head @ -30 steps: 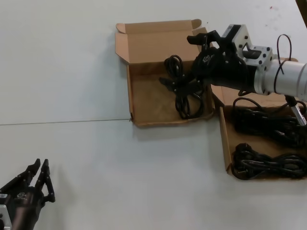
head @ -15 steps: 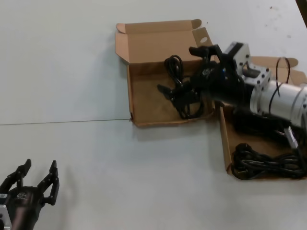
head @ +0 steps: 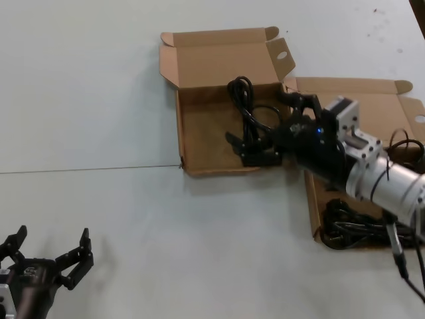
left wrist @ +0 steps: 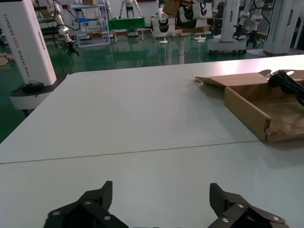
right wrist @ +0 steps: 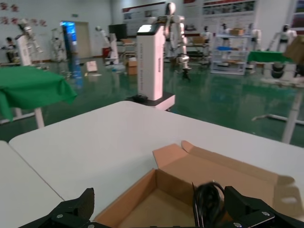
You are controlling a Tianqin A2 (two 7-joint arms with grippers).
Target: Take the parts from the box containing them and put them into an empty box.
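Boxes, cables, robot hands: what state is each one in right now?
Left box: lid open, one cable inside.
Right box: lid open, cables remaining.
Right gripper: open, over the left box.
Left gripper: open, holding nothing, idle over the table.

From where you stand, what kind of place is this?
Probably a robot lab or test hall: a green floor, white robots on stands, and white tables with cardboard boxes.
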